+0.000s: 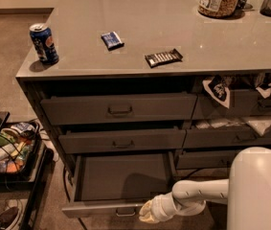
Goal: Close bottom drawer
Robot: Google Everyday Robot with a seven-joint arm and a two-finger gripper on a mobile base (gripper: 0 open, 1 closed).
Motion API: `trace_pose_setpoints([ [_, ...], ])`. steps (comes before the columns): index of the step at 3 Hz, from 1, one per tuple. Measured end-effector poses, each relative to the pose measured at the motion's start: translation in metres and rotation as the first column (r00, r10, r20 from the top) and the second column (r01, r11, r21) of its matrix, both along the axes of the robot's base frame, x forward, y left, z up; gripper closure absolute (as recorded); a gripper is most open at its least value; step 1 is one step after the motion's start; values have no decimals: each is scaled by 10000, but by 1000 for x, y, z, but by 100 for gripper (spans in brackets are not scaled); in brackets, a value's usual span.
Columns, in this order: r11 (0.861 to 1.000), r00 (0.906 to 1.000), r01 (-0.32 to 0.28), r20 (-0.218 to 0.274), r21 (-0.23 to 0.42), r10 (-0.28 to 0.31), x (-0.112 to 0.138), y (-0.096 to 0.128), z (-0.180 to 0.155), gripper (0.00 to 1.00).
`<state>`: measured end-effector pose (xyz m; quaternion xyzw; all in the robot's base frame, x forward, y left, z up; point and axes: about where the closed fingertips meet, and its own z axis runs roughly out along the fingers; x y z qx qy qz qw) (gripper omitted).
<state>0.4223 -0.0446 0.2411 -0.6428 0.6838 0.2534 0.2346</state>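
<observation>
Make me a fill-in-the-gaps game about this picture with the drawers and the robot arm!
1. The bottom drawer is pulled ____, and its inside is bare.
2. The gripper is at that drawer's front, just to the ____ of its handle as seen in the picture.
3. The can standing on the counter is mostly ____ in colour.

Missing words: open; right; blue

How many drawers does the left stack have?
3: the top drawer, the middle drawer beneath it, and the bottom drawer, pulled far out, with the gripper at its front's right end. None looks hidden.
</observation>
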Motion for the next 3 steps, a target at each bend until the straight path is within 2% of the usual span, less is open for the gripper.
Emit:
trace_pose_setpoints([
  [1,9998,9999,-119,75,156,117,4,-2,-21,88],
  [2,9983,9994,221,262,545,-235,5,-20,-73,100],
  [3,9983,9994,221,262,546,-235,5,-20,-73,100],
])
